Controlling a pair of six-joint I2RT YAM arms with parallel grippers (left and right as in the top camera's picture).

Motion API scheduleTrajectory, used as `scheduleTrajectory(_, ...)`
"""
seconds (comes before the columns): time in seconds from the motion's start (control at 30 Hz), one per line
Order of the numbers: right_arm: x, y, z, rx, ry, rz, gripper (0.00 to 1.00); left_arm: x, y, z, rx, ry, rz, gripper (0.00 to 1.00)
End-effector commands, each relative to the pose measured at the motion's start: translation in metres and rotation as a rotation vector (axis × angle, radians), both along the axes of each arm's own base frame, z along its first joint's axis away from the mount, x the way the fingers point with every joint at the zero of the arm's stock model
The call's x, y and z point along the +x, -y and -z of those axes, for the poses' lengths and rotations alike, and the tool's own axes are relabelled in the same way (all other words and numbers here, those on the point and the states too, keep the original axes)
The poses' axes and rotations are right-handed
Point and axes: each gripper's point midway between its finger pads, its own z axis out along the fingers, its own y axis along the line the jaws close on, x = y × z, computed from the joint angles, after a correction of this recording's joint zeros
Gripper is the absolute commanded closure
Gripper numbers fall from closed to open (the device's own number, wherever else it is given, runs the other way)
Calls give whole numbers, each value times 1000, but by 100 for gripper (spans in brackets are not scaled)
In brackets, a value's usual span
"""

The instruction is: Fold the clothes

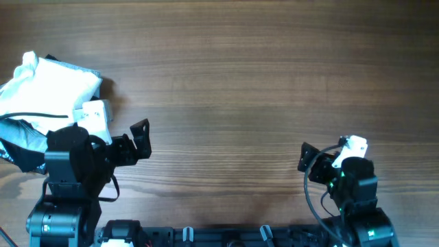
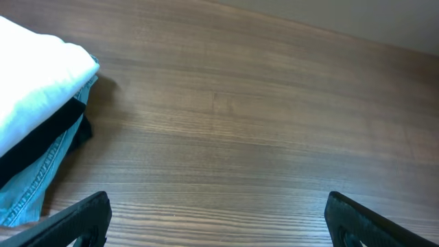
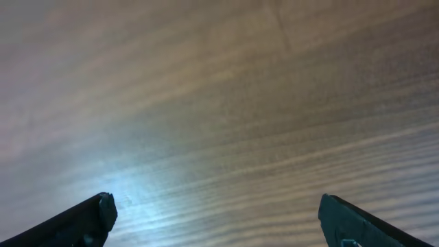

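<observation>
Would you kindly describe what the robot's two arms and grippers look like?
Both the left arm and right arm are black with bulky rounded joint housings, a white block near each wrist and thin black cables beside them; the right shows a green light. The left gripper and right gripper have flat black fingers.
</observation>
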Motion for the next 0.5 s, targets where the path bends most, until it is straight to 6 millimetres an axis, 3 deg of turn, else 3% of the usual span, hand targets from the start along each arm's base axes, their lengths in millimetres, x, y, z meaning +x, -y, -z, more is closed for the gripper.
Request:
scheduleTrajectory(0.0,13,2,-24,-81,179,-38,0,0,-1,2,4,-3,-9,0)
scheduleTrajectory(0.13,31,9,-56,-159,451,-31,0,0,-1,2,4,-3,-9,0)
scheduleTrajectory(0.27,33,11,-76,-146,709,6,0,0,-1,2,4,-3,-9,0)
scheduleTrajectory(0.4,33,12,-76,-231,715,-18,0,0,-1,2,4,-3,-9,0)
scheduleTrajectory(0.47,34,10,-57,-269,641,-52,0,0,-1,2,4,-3,-9,0)
